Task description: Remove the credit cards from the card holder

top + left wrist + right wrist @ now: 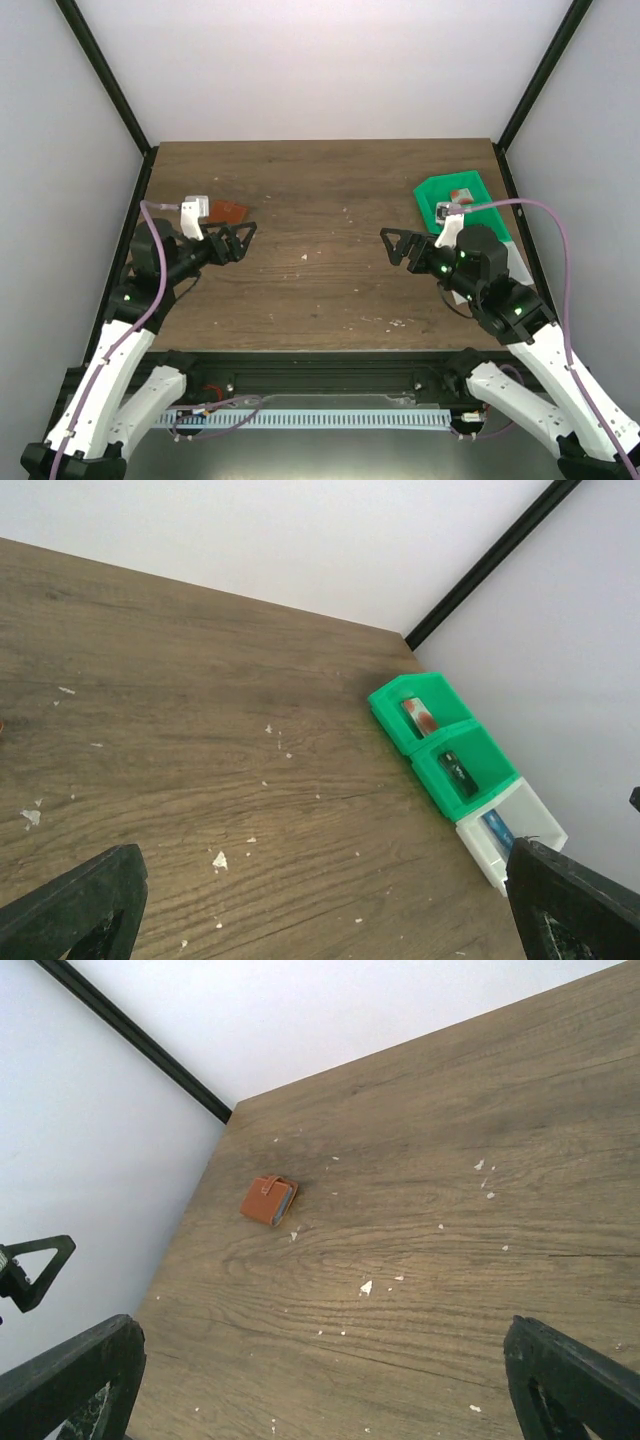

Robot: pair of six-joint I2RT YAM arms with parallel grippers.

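Note:
The card holder (268, 1201) is a small reddish-brown leather wallet. It lies folded shut, strap over its edge, near the table's far left side (229, 212). Three credit cards lie in the bins at the right: a reddish-and-white one (420, 716), a dark one (457, 771) and a blue one (497, 831). My left gripper (238, 241) hovers just in front of the holder, pointing right, open and holding nothing (325, 920). My right gripper (398, 247) hovers mid-right, pointing left, open and holding nothing (322, 1385).
A row of bins stands at the table's right edge: two green bins (396, 693) (495, 756) and a white bin (480, 846); in the top view the green bins (432, 190) sit behind my right wrist. Pale crumbs (366, 1287) dot the wooden table (320, 180).

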